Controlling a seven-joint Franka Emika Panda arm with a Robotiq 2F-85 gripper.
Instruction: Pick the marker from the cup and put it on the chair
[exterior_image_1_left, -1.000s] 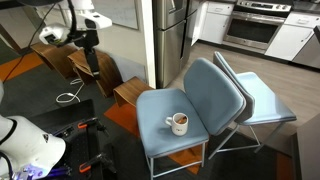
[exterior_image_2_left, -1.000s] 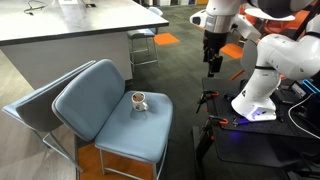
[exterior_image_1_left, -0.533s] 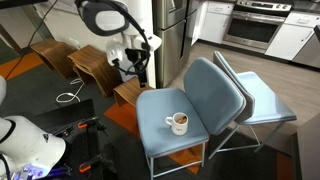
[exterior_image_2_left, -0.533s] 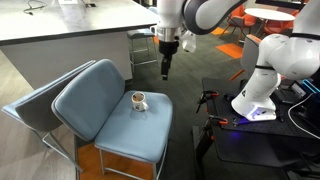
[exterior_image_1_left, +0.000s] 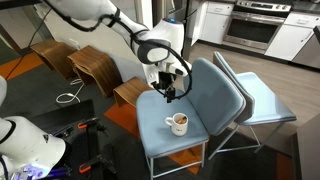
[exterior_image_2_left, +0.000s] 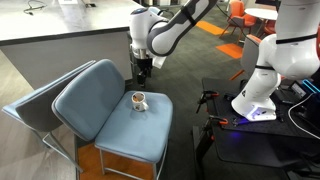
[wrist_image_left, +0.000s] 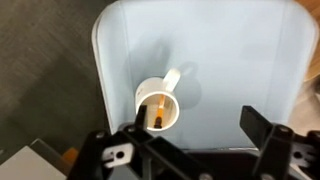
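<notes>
Here the fingers (wrist_image_left: 258, 125) stand wide apart, gripping nothing, and hover above the chair (wrist_image_left: 240, 60). The marker (wrist_image_left: 157, 118) stands inside the cup (wrist_image_left: 148, 92), which sits upright on the chair, below the fingers and apart from them.

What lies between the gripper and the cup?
Nothing; in the wrist view, only bare chair seat shows between the open gripper and the cup.

No word, brand, number or sign can be read in any view. Whatever print there may be is too small or blurred.
</notes>
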